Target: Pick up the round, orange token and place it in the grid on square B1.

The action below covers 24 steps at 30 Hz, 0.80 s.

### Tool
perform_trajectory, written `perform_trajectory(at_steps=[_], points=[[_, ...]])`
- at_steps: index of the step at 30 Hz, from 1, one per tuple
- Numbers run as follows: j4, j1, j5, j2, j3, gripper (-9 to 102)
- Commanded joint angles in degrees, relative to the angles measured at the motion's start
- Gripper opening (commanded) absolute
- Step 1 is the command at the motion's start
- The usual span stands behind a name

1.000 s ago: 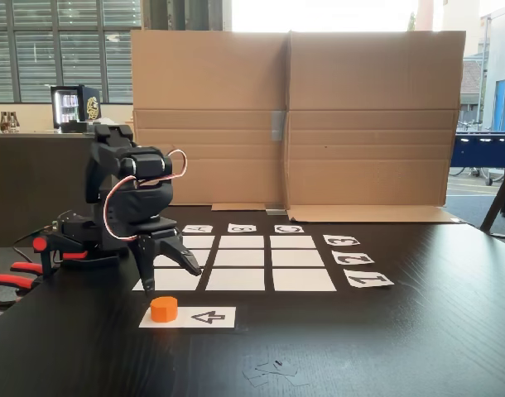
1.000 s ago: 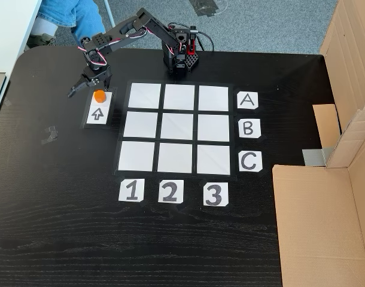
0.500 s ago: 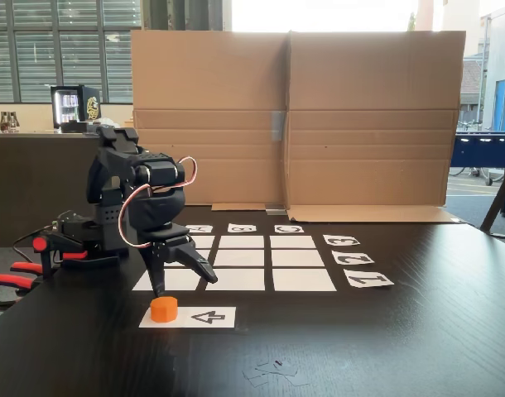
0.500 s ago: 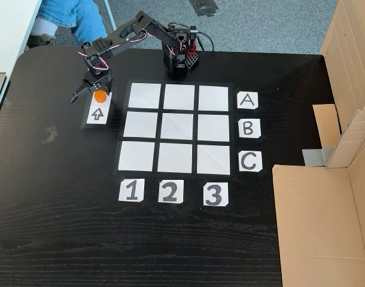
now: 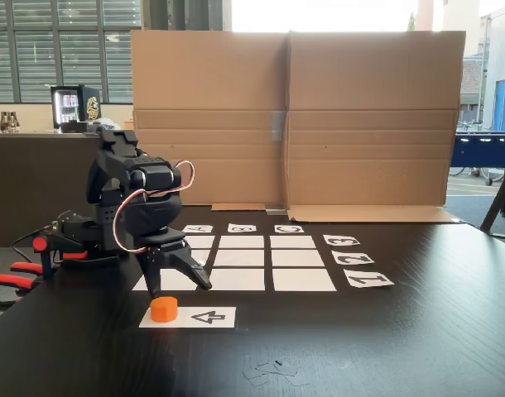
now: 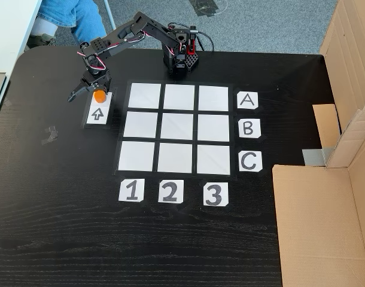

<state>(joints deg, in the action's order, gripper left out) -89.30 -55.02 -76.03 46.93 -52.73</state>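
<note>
The token is a short orange cylinder and stands upright on its flat base, left of the grid. The grid has 9 white rectangles, 3 by 3. Square B1 is empty.

The surface was dark wood, grained with a faint sheen. The grid was matt white paper, the token smooth orange plastic. Plain brown cardboard looked matt.
</note>
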Motion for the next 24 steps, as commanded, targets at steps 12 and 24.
perform_trajectory(at_steps=[12,24], points=[[5.3,-0.6,-1.0,-1.1,3.2,-1],[4.7,0.0,-0.1,6.5,2.5,-1]])
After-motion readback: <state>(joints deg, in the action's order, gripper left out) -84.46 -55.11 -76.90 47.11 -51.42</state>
